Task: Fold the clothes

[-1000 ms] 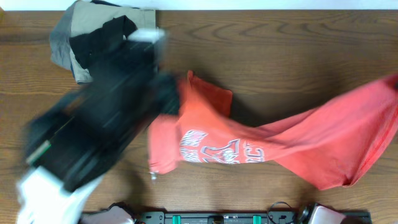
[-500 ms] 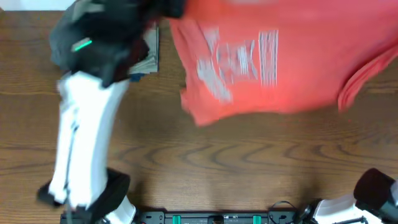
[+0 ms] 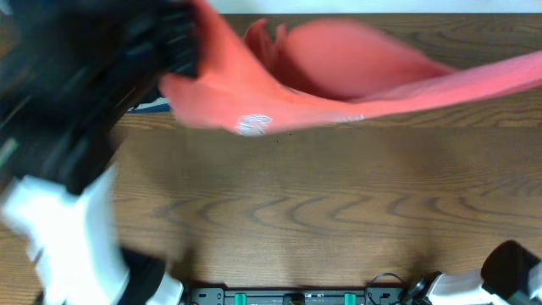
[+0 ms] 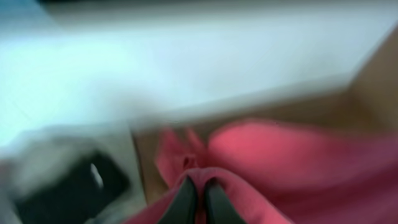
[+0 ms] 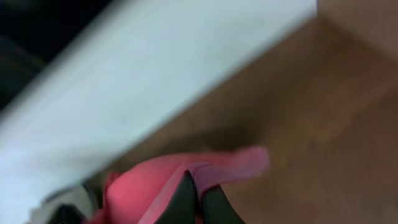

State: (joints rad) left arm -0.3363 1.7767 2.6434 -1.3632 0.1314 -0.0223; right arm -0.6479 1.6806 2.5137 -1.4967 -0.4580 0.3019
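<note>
Only wrist views show left gripper [image 4: 197,198], right gripper [image 5: 198,202] seemingly clamped on t-shirt [image 3: 339,76]; overhead: blurred span.

Left arm [image 3: 76,102] black above, white below; left hand [image 4: 199,184], right hand [image 5: 198,186] dark-fingered

Coral-red t-shirt [image 3: 339,76] above a brown wood-grain table [image 3: 322,212].
The t-shirt is coral-red, reading pinker in both wrist views, with a small blurred white patch [image 3: 252,125] near its lower left edge. Below the t-shirt, the table is mid-brown wood with darker wavy grain lines. To the t-shirt's left, the left arm [image 3: 68,102] is black above and white below. The left gripper [image 4: 200,186] and right gripper [image 5: 198,190] show black against the red cloth. Beyond the t-shirt runs a white strip [image 3: 381,5].
</note>
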